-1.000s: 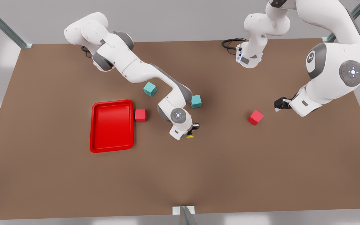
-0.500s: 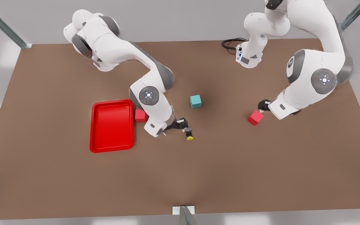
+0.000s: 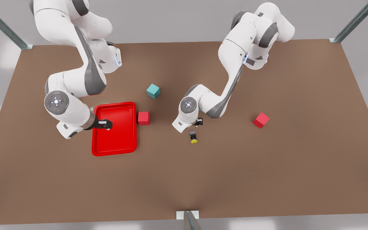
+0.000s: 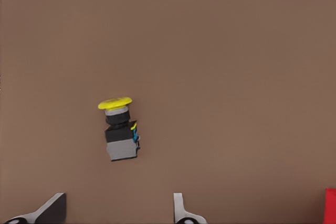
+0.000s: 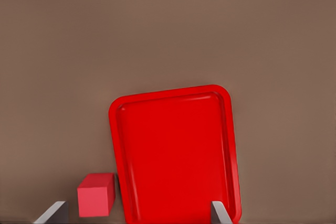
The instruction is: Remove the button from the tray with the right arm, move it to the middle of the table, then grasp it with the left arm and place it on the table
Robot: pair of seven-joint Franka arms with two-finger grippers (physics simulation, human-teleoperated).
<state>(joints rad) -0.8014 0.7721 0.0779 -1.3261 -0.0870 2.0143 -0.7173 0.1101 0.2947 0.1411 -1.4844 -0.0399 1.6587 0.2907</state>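
Button out of tray, lying on table near its middle; neither arm holds it.

From the front view's left: the right gripper (image 3: pixel 106 124) hangs over the red tray (image 3: pixel 115 150), fingers spread and holding nothing; half a second ago it was beside the button, so it has pulled back. A red cube (image 3: pixel 143 118) sits just beside the tray. The left gripper (image 3: pixel 199 121) hovers just beside the button (image 3: pixel 193 136), fingers (image 4: pixel 181 211) spread; it has swung in from the far red cube (image 3: pixel 261 120). The button lies on its side on the table (image 3: pixel 267 175), unmoved since then. It is judged light, rigid and prone to roll on its cap; best pinched across the boxy dark base, though its flat faces are hard to make out.
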